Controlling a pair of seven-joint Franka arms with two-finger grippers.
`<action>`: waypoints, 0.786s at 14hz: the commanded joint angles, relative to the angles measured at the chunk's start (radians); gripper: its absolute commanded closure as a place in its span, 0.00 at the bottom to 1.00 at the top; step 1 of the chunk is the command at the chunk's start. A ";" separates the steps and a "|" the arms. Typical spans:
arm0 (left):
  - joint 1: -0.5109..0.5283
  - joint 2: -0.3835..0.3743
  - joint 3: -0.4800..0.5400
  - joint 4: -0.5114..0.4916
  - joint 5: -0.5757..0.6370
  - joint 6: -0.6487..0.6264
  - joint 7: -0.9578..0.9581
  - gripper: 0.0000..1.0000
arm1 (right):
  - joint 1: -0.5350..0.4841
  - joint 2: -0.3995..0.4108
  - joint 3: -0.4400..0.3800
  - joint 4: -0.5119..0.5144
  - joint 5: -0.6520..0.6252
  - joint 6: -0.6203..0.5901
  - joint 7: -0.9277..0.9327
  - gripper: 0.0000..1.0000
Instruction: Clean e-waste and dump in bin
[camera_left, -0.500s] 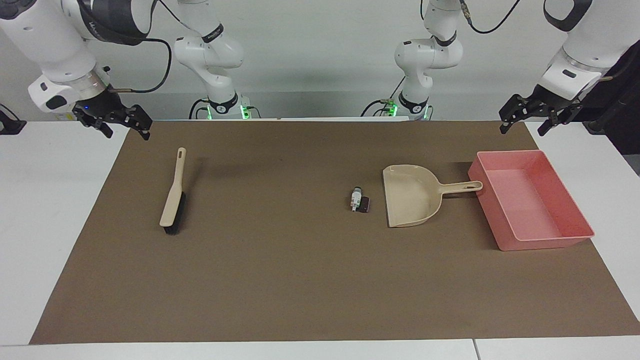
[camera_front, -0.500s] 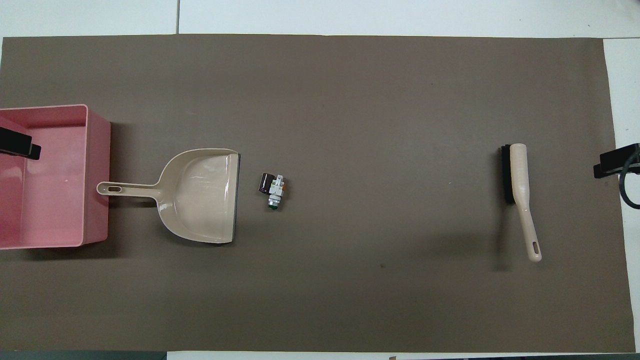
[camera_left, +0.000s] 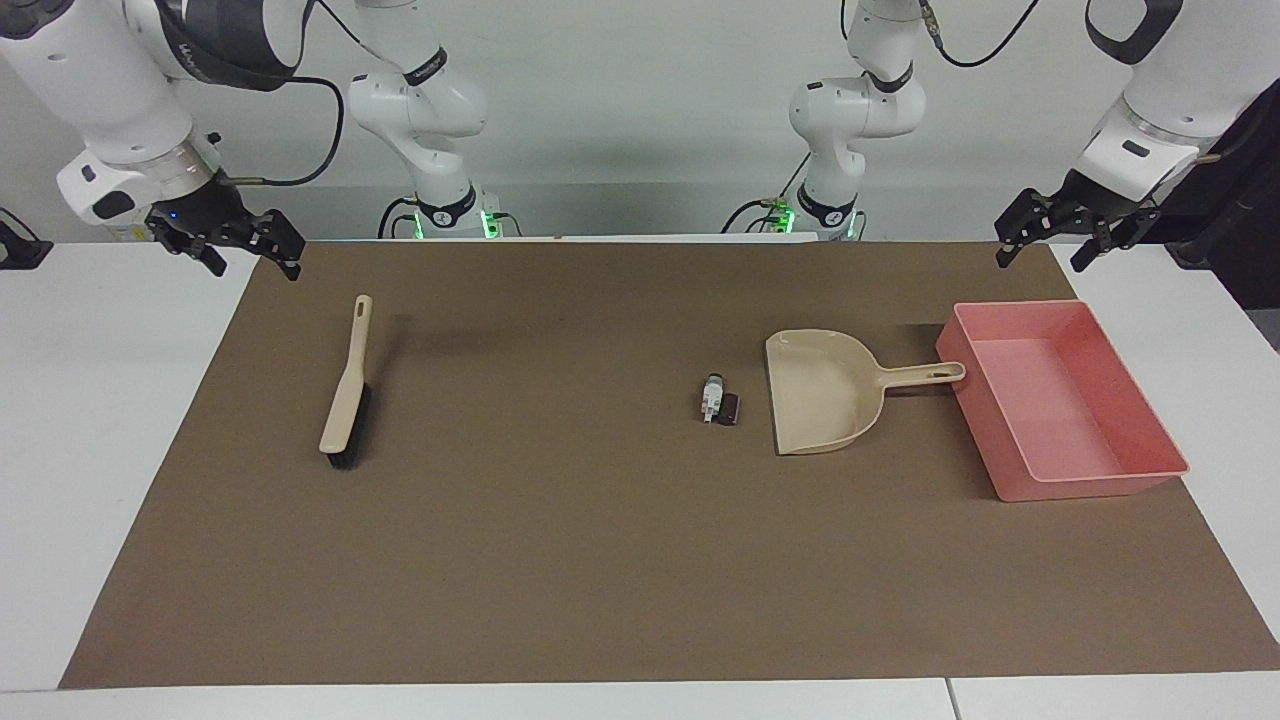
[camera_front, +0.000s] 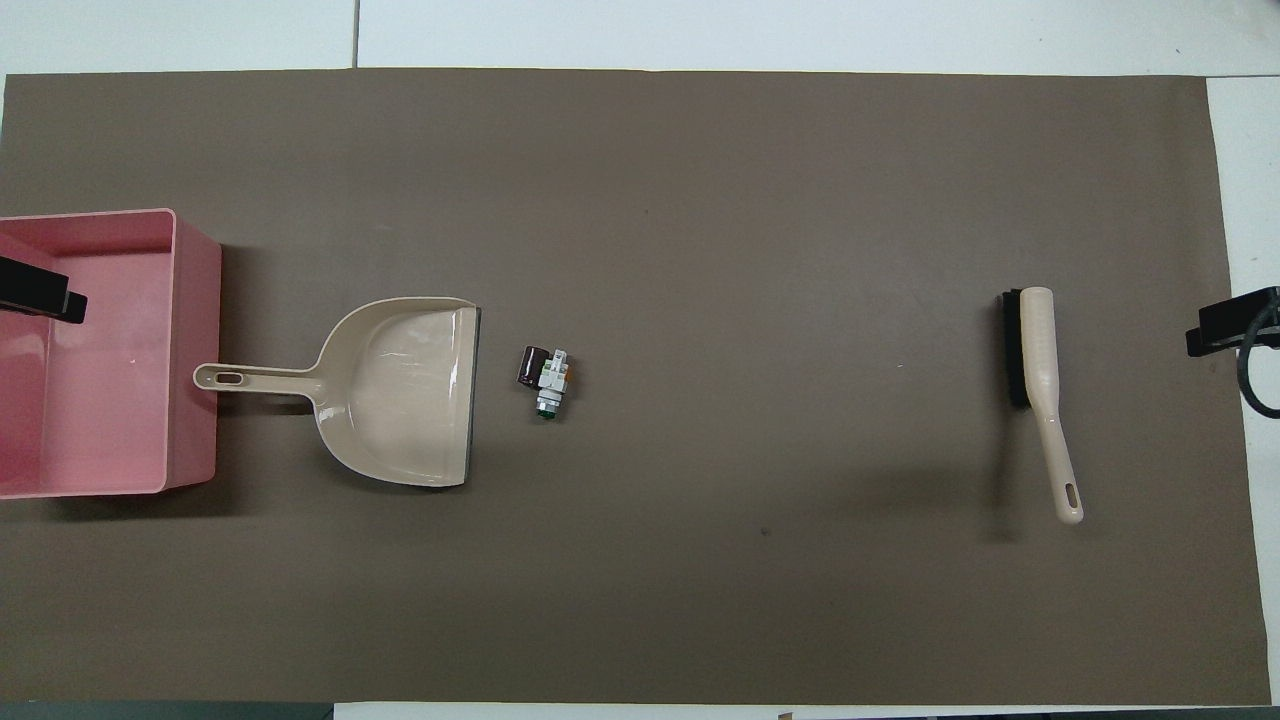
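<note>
Brown mat (camera_left: 560, 560) over white table (camera_left: 90, 420); both my grippers aloft with jaws spread, left gripper (camera_left: 1046, 240) over the mat's corner near the bin (camera_left: 1150, 470), right gripper (camera_left: 235, 243) over the mat's edge near the brush (camera_left: 347, 390). E-waste (camera_left: 718, 399) lies mid-mat, just off the dustpan (camera_left: 820, 395) mouth, whose handle reaches the bin wall. Bare mat spreads wide from there to the table's edge farthest from me.

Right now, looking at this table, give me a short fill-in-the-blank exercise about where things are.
1. The e-waste lies on the mat beside the open mouth of the ____.
2. The dustpan handle points toward the pink ____.
3. The brush lies toward the ____ arm's end of the table.
4. Neither the left gripper nor the right gripper holds ____.

Missing words: dustpan; bin; right; anything
</note>
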 joint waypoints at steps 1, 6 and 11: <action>-0.002 -0.038 0.006 -0.051 -0.005 0.022 -0.013 0.01 | -0.007 -0.008 0.007 -0.005 0.014 0.007 0.019 0.01; -0.007 -0.038 0.005 -0.052 0.001 0.021 -0.039 0.01 | -0.003 -0.016 0.010 -0.016 0.014 -0.012 0.002 0.01; -0.008 -0.033 0.001 -0.041 0.007 0.014 -0.059 0.01 | 0.049 -0.055 0.010 -0.139 0.015 0.076 -0.032 0.01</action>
